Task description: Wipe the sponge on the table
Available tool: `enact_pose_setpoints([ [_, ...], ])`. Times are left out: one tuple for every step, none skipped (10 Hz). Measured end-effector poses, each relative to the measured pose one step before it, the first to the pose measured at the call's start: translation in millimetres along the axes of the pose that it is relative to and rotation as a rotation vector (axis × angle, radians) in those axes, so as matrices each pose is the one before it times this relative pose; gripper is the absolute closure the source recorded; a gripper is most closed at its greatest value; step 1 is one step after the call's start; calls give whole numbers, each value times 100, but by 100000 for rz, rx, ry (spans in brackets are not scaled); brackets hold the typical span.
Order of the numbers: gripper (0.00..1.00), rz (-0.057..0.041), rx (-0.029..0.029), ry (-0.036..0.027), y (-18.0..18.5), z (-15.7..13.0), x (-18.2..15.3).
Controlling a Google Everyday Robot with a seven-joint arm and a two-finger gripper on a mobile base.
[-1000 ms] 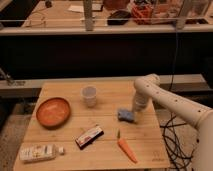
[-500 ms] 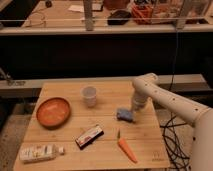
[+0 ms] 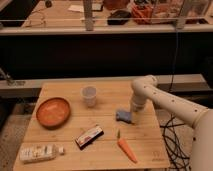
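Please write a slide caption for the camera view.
The shut gripper is down at the sponge on the table.

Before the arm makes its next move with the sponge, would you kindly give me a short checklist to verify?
1. Gripper at the right end of the sponge: ok.
2. Gripper shut: ok.
3. Sponge actually gripped: cannot tell.
4. Sponge resting on the table: ok.
5. Cup apart from the sponge: ok.
6. Room toward the front edge: not ok, the carrot lies close there.
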Motion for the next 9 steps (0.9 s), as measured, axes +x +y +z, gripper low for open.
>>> enact_pose_setpoints([
  [100,1107,-74,-280,-29,165,-141],
  [100,2302,30,-167,36,170,110],
  [100,251,-60,72,36,25,91],
  [100,1884,311,-145,-127,-47,223],
  [100,1245,189,1,-73,-41,109],
  [100,1581,-45,-247,66,15,23],
  [100,1089,99,35,119,92,104],
  [100,-3,300,-113,-60,-25,-383],
  [100,-145,-87,-47,12,94,-371],
])
